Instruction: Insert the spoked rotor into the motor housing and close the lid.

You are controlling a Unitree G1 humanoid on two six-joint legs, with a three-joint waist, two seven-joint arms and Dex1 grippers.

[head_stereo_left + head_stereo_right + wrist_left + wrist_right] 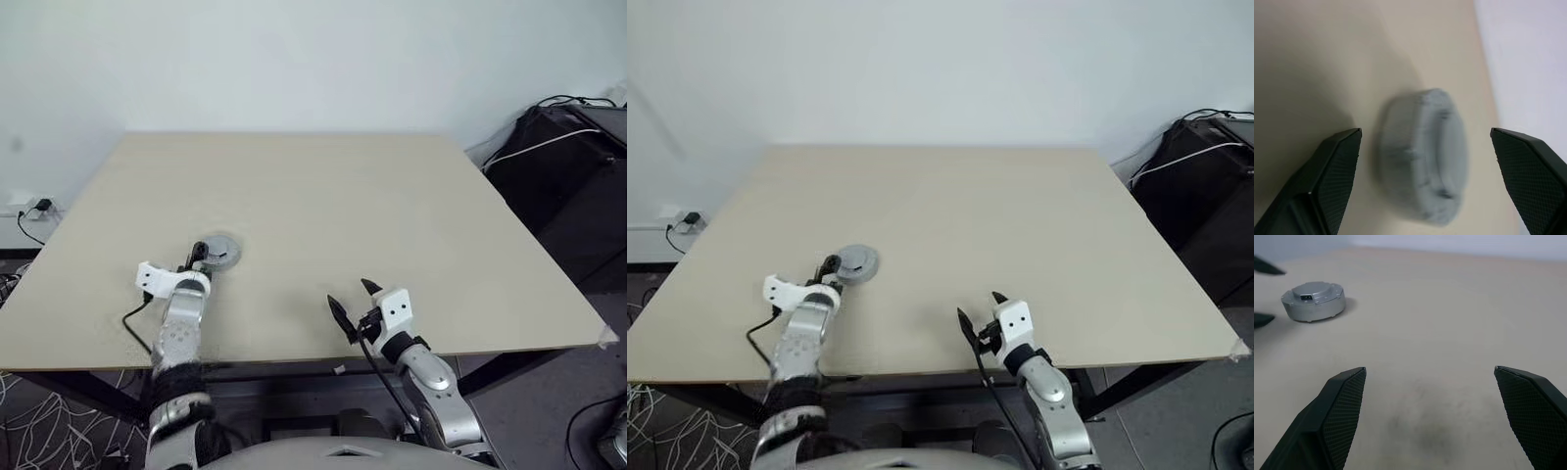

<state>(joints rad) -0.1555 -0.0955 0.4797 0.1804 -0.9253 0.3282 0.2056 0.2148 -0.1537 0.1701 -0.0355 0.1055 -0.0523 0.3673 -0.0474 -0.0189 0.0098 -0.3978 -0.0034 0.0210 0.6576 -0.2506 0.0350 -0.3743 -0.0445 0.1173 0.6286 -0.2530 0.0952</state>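
The lid point(219, 251) lies plain face up on the beige table point(323, 196), a round grey cap with a raised centre point(1313, 300). The spoked rotor and the motor housing are hidden. My left gripper point(199, 259) stands open just short of the lid, one finger to either side and apart from it point(1425, 156). My right gripper point(348, 291) hangs open over the table's near edge, well to the right of the lid, with nothing between its fingers point(1347, 401).
A black case point(568, 157) with cables stands off the table's right side. A wall socket point(34, 208) and cords sit low on the left. The table's front edge point(294, 354) runs just under both wrists.
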